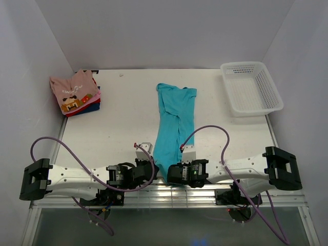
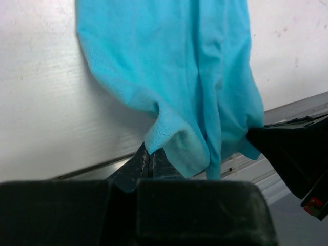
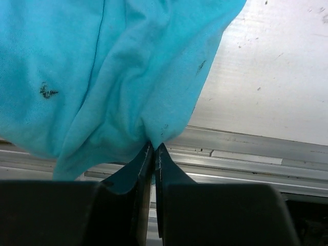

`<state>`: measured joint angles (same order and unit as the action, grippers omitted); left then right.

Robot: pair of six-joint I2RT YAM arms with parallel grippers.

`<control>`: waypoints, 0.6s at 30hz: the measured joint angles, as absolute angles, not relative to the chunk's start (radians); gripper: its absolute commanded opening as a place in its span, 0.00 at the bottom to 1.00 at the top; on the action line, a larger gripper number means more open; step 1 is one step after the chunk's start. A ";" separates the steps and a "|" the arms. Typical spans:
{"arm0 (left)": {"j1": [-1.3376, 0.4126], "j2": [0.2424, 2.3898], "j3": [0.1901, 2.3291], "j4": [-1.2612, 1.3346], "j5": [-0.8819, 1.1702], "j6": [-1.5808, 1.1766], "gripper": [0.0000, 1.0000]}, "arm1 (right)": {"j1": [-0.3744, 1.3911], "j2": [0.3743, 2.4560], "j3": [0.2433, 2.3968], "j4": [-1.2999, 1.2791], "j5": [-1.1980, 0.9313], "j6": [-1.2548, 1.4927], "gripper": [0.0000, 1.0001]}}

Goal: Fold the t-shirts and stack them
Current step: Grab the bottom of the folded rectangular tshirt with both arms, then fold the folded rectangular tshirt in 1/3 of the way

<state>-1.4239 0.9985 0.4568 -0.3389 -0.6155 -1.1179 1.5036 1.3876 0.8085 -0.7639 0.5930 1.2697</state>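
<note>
a small stack of folded t-shirts (image 1: 76, 93) sits at the far left corner of the white bench (image 1: 118, 128): a pink one with a pixel-block graphic on top, with red and dark blue edges showing beneath it. that part of the job looks finished. the plain teal short-sleeved t-shirt (image 1: 174, 123) is the one in hand. it lies mid-bench as a long narrow strip, collar end toward the far side and hem at the near edge, where the cloth droops over the metal rail. the left tool (image 2: 149, 159) is clenched on the hem at its left corner, though the bite looks thin. the right tool (image 3: 154, 148) is clenched on the hem at its right corner, with the hem's width between the tools. the shirt seems narrowed lengthwise, but it is rumpled and loosely gathered rather than laid in crisp folds, so i judge this fold only partly done. what appears to be left is carrying the hem up toward the collar, perhaps a second crosswise fold, then moving the bundle onto the stack. a white plastic mesh basket (image 1: 251, 87) stands at the far right corner, well apart from both.
</note>
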 measured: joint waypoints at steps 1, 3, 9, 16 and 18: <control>-1.424 1.000 0.466 -0.330 -0.632 -1.104 0.00 | 1.499 1.385 0.811 -0.767 0.600 1.267 0.08; -1.424 1.006 0.478 -0.311 -0.662 -1.080 0.00 | 1.481 1.377 0.814 -0.774 0.617 1.257 0.08; -1.423 1.025 0.486 -0.283 -0.748 -1.033 0.00 | 1.400 1.360 0.832 -0.796 0.665 1.196 0.08; -1.344 1.033 0.456 -0.059 -0.801 -0.877 0.00 | 1.256 1.347 0.886 -0.775 0.736 1.057 0.08; -1.287 1.053 0.439 0.035 -0.782 -0.821 0.00 | 1.206 1.347 0.889 -0.749 0.749 1.002 0.08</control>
<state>-1.2865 1.0527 0.4393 0.0349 -0.7822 -0.8211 1.2060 1.3472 0.8886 -0.7494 0.7494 1.0023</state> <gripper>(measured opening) 0.017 0.084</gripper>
